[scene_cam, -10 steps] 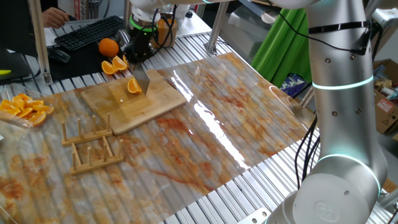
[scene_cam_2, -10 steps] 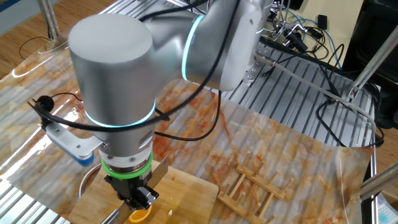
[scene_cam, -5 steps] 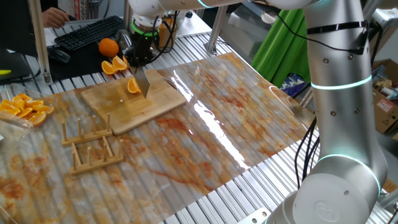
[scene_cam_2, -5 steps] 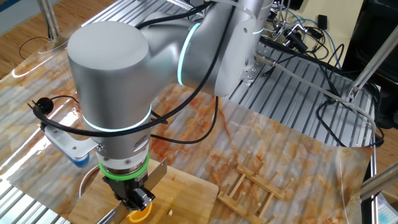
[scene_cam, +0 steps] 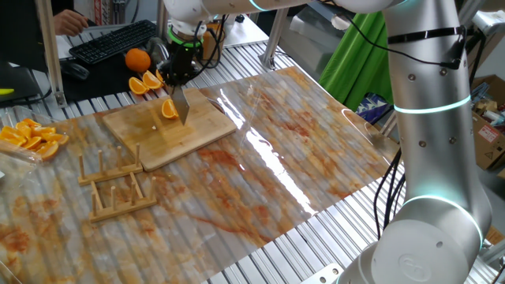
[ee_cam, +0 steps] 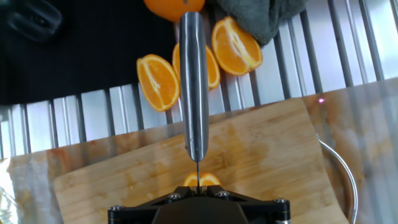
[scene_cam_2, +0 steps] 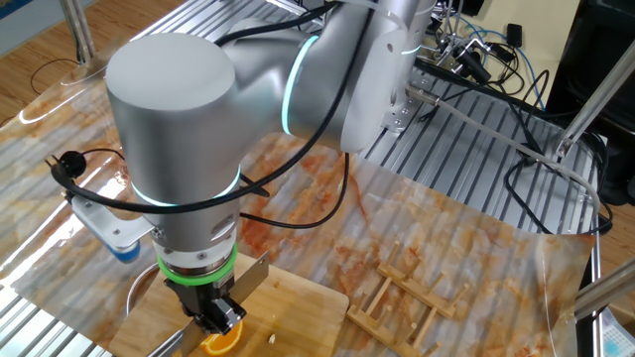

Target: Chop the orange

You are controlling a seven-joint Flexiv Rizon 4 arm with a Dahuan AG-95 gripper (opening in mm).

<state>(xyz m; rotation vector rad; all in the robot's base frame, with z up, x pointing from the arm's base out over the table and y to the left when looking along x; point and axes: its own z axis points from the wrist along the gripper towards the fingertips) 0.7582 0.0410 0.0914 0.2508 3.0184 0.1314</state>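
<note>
One fixed view looks across the surface [scene_cam: 316, 158] from afar; the other sits close behind the arm. The hand view looks down the knife [ee_cam: 194, 87]. All share the board [scene_cam: 170, 130].

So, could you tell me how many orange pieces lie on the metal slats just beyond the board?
3: left piece, middle piece partly behind the knife, right piece. More may be hidden.

The worktop [scene_cam: 331, 229] is slatted metal under a stained glossy sheet [scene_cam: 276, 150]. Behind it stand a keyboard [scene_cam: 110, 41] and green cloth [scene_cam: 355, 59].
</note>
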